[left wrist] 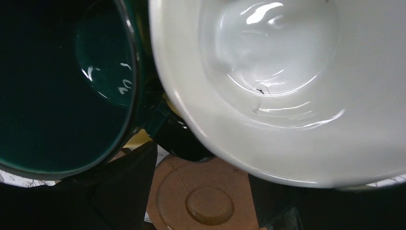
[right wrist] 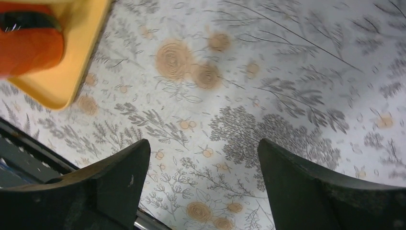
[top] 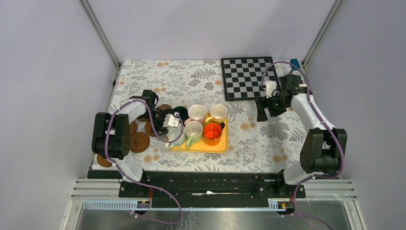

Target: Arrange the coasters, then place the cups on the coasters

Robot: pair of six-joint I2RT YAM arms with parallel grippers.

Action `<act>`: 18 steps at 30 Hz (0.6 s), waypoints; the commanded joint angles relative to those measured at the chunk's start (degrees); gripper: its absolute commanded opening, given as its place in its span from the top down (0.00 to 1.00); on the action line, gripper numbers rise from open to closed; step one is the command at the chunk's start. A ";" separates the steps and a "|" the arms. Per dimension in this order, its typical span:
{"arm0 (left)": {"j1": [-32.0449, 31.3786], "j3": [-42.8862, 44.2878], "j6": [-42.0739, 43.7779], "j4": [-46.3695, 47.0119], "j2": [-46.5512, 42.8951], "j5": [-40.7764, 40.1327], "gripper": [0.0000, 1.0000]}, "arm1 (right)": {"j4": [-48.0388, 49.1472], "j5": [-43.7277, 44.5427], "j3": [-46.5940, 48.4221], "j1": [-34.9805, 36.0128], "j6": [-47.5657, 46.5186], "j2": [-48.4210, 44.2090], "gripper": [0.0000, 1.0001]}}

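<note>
Several cups stand on the yellow tray (top: 221,146): dark green (top: 180,112), pink (top: 196,113), cream-yellow (top: 218,113), pale blue-white (top: 176,137), light green (top: 193,130) and orange (top: 212,133). Brown coasters (top: 140,142) lie on the cloth left of the tray. My left gripper (top: 168,123) hangs at the tray's left edge. In the left wrist view a coaster (left wrist: 206,196) lies between its spread fingers (left wrist: 119,191), with a sliver of cloth beside the left one. The dark green cup (left wrist: 57,86) and a white cup (left wrist: 287,86) fill that view. My right gripper (top: 265,111) (right wrist: 203,148) is open over bare cloth.
A chessboard (top: 249,76) lies at the back right, just behind my right gripper. The tray's corner (right wrist: 72,72) and the orange cup (right wrist: 28,45) show at the upper left of the right wrist view. Frame posts and walls bound the table.
</note>
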 commanded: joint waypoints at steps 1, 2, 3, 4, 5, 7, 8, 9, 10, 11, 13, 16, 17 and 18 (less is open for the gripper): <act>0.29 0.91 -0.98 -1.33 2.54 7.15 0.28 | -1.28 -5.87 -3.30 6.67 -6.41 -4.34 0.15; 1.02 0.87 -1.01 -1.50 2.30 7.66 0.27 | 0.02 -6.11 -4.24 8.95 -7.36 -5.41 0.18; 1.80 0.90 -0.97 -1.79 2.11 8.23 0.27 | 1.95 -6.55 -6.56 10.81 -9.63 -6.65 0.23; 2.39 1.12 -1.04 -2.15 1.98 8.63 0.26 | 4.27 -7.33 -8.40 12.56 -11.13 -8.06 0.26; 3.08 1.38 -1.17 -2.61 1.77 9.13 0.25 | 7.02 -8.10 -9.95 13.95 -12.63 -9.09 0.29; 4.50 2.29 -1.51 -3.55 1.25 10.26 0.25 | 10.84 -8.80 -11.75 16.49 -15.96 -9.40 0.35; 5.02 2.62 -1.80 -3.87 0.85 10.71 0.24 | 11.84 -8.72 -12.09 17.74 -17.29 -8.95 0.38; 5.11 2.82 -2.44 -4.00 0.32 11.30 0.24 | 13.40 -8.42 -12.43 19.13 -17.92 -8.25 0.40; 6.56 3.16 -2.91 -4.21 -0.24 12.20 0.23 | 15.47 -8.43 -13.21 20.18 -18.16 -7.97 0.42; 7.46 3.37 -3.28 -4.49 -0.86 13.00 0.23 | 17.91 -8.93 -14.68 21.00 -18.07 -8.03 0.43; 8.98 3.63 -4.35 -4.60 -2.12 14.55 0.22 | 25.12 -8.87 -18.55 22.93 -17.17 -8.82 0.44; 10.25 2.91 -4.79 -4.65 -3.25 15.16 0.21 | 31.17 -7.78 -21.47 25.57 -17.73 -8.08 0.45; 10.36 2.42 -4.49 -4.62 -3.49 14.81 0.21 | 32.58 -8.10 -22.03 25.99 -17.79 -7.64 0.46; 10.35 1.96 -4.04 -4.65 -3.70 14.51 0.21 | 33.87 -8.33 -22.58 26.55 -18.04 -7.34 0.46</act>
